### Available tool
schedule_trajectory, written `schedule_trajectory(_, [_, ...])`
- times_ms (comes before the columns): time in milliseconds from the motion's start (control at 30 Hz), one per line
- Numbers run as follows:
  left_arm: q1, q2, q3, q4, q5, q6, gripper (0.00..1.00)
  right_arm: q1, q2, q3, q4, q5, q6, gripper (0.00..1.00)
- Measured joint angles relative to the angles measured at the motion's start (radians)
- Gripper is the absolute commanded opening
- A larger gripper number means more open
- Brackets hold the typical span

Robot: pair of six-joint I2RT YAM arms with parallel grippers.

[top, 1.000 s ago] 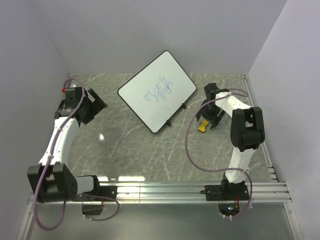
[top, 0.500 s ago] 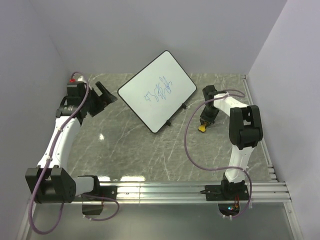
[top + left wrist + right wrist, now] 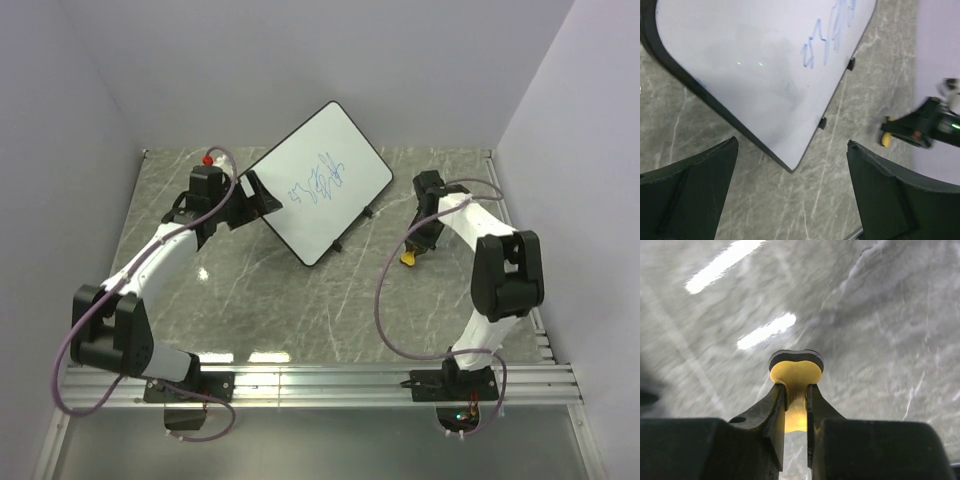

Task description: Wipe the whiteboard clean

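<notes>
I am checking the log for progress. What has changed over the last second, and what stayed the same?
The left gripper swung rightward from the table's left side to the whiteboard's left edge, open and holding nothing. The right arm shifted its elbow outward; the right gripper remains at about the same spot, shut on the yellow block. The whiteboard and its blue scribbles are unchanged.

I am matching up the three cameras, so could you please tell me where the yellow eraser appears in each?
Top external: the yellow eraser sits right of centre, in the right gripper, right of the whiteboard.
Left wrist: yellow eraser near the right edge, mid-height, past the whiteboard's corner.
Right wrist: yellow eraser dead centre, pinched between the fingers.
Shared landmark: the grey marbled tabletop.
</notes>
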Motion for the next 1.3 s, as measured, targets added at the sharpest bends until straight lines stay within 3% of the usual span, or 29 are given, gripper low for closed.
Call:
schedule_trajectory(300, [-0.008,0.096,-0.04,0.122,-0.003,-0.009,0.9,-0.002,-0.214,-0.019,-0.027,-0.09,-0.016,0.0])
schedule_trajectory(400, [-0.009,0.11,-0.048,0.182,-0.002,-0.022,0.79,-0.003,-0.236,-0.018,-0.018,-0.187,-0.026,0.0])
schedule_trajectory(433, [-0.009,0.12,-0.048,0.203,0.001,-0.022,0.7,-0.003,-0.24,-0.016,-0.013,-0.223,-0.025,0.0])
schedule_trajectory(500, [-0.006,0.148,-0.048,0.239,0.007,-0.023,0.63,-0.002,-0.241,-0.003,-0.005,-0.283,-0.023,0.0])
schedule_trajectory(633, [0.0,0.219,-0.047,0.291,0.042,-0.035,0.19,0.009,-0.233,0.085,0.014,-0.371,0.01,0.0])
schedule_trajectory(733, [0.004,0.239,-0.044,0.367,0.135,-0.054,0.16,0.029,-0.204,0.19,0.06,-0.418,0.044,0.0])
schedule_trajectory(833, [-0.005,0.237,-0.043,0.429,0.178,-0.071,0.0,0.082,-0.138,0.323,0.129,-0.459,0.069,0.0])
schedule_trajectory(1133, [0.019,0.258,-0.051,0.453,0.216,-0.069,0.0,0.335,0.274,0.776,0.246,-0.509,0.108,0.0])
schedule_trajectory(1300, [0.023,0.258,-0.063,0.466,0.222,-0.069,0.0,0.451,0.44,0.89,0.234,-0.483,0.138,0.0])
